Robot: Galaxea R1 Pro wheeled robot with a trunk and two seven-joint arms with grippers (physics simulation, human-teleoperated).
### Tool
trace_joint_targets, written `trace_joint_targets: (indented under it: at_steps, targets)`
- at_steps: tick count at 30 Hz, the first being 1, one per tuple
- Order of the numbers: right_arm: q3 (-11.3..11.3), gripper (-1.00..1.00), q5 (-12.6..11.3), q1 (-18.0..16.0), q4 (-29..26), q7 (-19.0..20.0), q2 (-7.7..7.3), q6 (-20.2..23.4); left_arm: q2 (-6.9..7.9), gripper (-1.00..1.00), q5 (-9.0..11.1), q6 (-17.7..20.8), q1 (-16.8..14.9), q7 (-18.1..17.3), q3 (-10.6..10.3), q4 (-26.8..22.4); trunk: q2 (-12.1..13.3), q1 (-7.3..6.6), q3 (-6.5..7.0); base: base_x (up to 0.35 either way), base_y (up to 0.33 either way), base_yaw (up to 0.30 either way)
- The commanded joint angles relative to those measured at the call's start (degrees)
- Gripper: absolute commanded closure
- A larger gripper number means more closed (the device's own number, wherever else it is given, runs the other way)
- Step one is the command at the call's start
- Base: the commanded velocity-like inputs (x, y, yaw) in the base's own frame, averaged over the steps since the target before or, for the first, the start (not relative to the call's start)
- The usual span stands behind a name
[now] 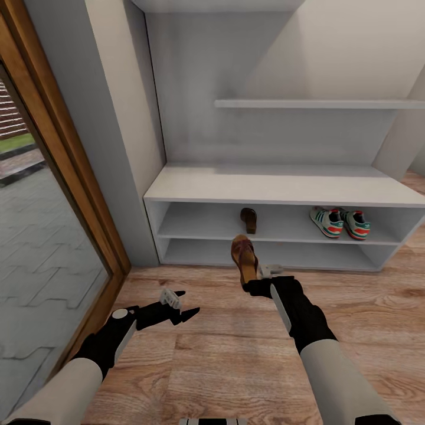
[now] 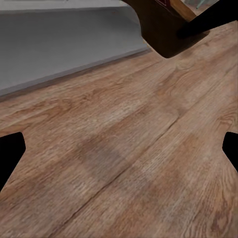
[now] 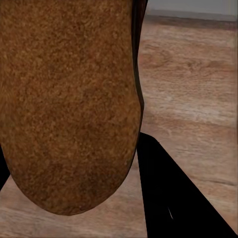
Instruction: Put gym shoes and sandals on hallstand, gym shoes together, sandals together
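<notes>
1. I see my right hand (image 1: 255,284) clenched on a brown sandal (image 1: 244,257), its toe pointing at the hallstand (image 1: 283,188), just short of the lower shelf's front edge.
2. The other sandal (image 1: 249,219) lies on the upper shelf directly beyond.
3. Both gym shoes (image 1: 340,222) sit side by side further right on that shelf.
4. My left hand (image 1: 179,306) hangs released over bare corridor floor (image 1: 224,354).

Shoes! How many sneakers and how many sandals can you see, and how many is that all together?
Gym shoes: 2, side by side on the rack's upper shelf
Sandals: 2, one on that same shelf, one held by the right gripper in front of the rack
Total: 4
</notes>
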Motion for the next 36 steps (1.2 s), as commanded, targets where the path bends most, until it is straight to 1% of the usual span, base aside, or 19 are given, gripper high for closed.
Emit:
trace_joint_targets:
  at_steps: [1, 12, 20, 25, 29, 32, 36]
  targets:
    - [0.0, 1.0, 0.1, 0.0, -0.1, 0.1, -0.03, 0.1, 0.05, -1.0, -0.1, -0.4, 0.0, 0.0, -0.2, 0.0, 0.0, -0.01, -0.05, 0.0, 0.0, 0.0]
    - [0.2, 1.0, 0.1, 0.0, -0.1, 0.3, -0.08, -0.3, 0.04, -1.0, -0.1, -0.4, 0.0, -0.2, -0.3, 0.0, 0.0, -0.01, -0.06, 0.0, 0.0, 0.004]
    - [0.2, 1.0, 0.1, 0.1, -0.1, 0.3, -0.08, -0.3, -0.03, -1.0, -0.1, -0.4, 0.0, -0.3, -0.3, 0.0, 0.0, -0.01, -0.48, 0.0, 0.0, 0.161]
    - [0.2, 1.0, 0.1, 0.1, 0.0, 0.3, -0.08, -0.3, -0.66, -1.0, -0.1, -0.4, 0.0, -0.3, -0.4, 0.0, 0.0, -0.01, -0.78, 0.0, 0.0, 0.192]
    - [0.1, 1.0, 0.0, 0.1, 0.0, 0.2, -0.08, -0.4, -1.03, -1.0, -0.1, -0.4, 0.0, -0.3, -0.4, 0.0, 0.0, -0.01, -0.86, 0.009, 0.0, 0.059]
    - [-0.1, 1.0, 0.0, 0.1, 0.0, 0.2, -0.11, -0.4, -1.16, -1.0, -0.1, -0.4, 0.0, -0.3, -0.4, 0.1, 0.0, -0.01, -0.87, 0.163, 0.0, 0.011]
    - [-0.1, 1.0, 0.0, 0.1, 0.0, 0.2, -0.15, -0.4, -1.32, -1.0, -0.1, -0.4, 0.0, -0.3, -0.4, 0.1, 0.0, -0.01, -0.87, 0.315, 0.0, 0.002]
